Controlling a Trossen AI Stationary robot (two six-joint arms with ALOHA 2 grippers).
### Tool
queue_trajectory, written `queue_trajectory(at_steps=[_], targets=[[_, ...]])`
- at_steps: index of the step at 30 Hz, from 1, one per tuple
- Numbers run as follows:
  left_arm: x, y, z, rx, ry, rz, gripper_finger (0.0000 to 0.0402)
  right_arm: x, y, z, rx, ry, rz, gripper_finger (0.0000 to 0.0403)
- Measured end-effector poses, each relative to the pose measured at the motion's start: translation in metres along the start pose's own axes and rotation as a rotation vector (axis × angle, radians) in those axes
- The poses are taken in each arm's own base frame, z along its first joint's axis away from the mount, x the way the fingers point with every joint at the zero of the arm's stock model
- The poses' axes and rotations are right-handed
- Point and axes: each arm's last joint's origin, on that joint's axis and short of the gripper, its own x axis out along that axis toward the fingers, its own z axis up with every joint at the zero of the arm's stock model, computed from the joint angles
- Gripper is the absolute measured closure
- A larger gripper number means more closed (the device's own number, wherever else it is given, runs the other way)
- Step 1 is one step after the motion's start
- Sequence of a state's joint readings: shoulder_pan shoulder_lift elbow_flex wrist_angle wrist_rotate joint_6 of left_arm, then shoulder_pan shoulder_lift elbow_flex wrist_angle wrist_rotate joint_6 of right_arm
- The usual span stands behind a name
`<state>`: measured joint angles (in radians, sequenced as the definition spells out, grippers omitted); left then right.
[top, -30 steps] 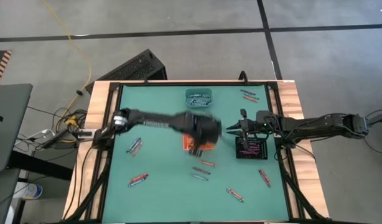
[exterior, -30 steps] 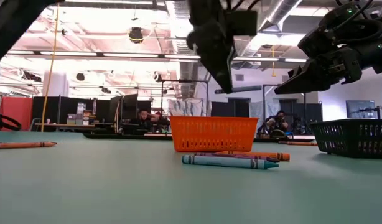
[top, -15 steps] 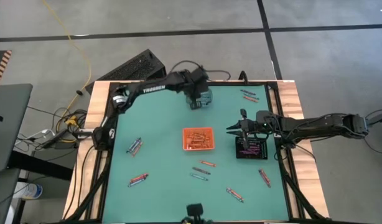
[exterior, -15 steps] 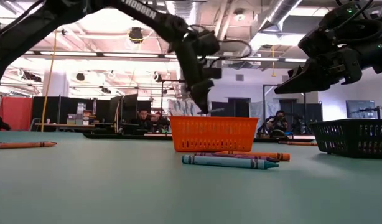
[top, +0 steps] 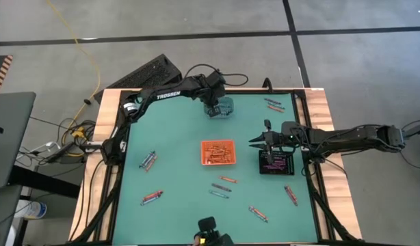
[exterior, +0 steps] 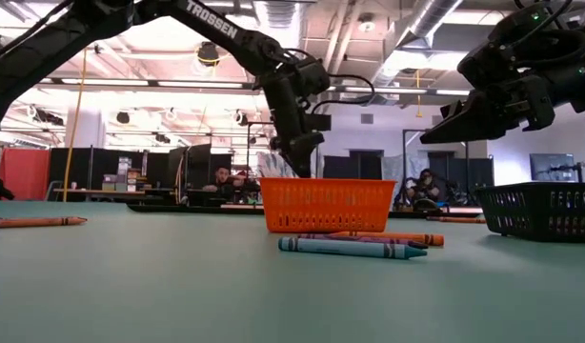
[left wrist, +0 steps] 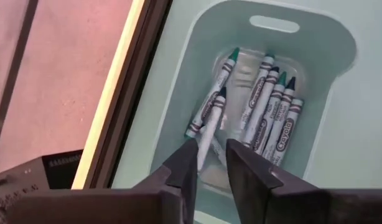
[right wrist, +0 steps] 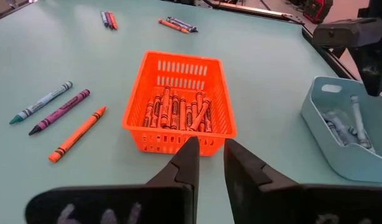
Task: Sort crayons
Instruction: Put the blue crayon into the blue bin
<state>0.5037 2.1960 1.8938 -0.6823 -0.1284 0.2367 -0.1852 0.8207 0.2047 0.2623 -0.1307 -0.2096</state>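
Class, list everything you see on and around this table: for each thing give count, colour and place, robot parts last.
teal tray: one, far edge, green and blue crayons inside.
orange tray: one, table centre, orange crayons inside.
black tray: one, right of centre.
loose crayons: several small groups, mixed colours, scattered on green table.
left tool: over teal tray, fingers slightly apart, empty.
right tool: between orange and black trays, empty.

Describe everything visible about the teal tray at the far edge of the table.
The teal tray is a small, pale blue-green plastic bin with rounded corners, raised walls and a slot handle cut in one end. It sits flat on the green table near its far edge, beyond the orange basket. Inside lie several blue and green crayons, roughly lengthwise. The left gripper hangs just above it, fingers slightly apart.
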Motion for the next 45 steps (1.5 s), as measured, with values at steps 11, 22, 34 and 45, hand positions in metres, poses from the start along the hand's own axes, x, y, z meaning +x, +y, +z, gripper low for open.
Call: queue_trajectory(at_steps=[11,22,34,45], targets=[[-0.030,0.000,-0.008,-0.054,0.247,-0.040,0.0299,0.000,0.000,0.000,0.000,0.004,0.001,0.0332],[-0.060,-0.029,-0.052,-0.149,0.758,-0.111,0.0299,0.000,0.001,-0.004,0.047,0.039,0.009,0.0332],[-0.072,-0.095,-0.128,-0.113,0.860,-0.182,0.0299,0.000,0.010,-0.009,0.091,0.099,0.062,0.0332],[-0.144,-0.215,-0.207,-0.168,0.580,-0.376,0.0299,0.001,0.016,-0.004,0.080,0.059,0.093,0.0332]])
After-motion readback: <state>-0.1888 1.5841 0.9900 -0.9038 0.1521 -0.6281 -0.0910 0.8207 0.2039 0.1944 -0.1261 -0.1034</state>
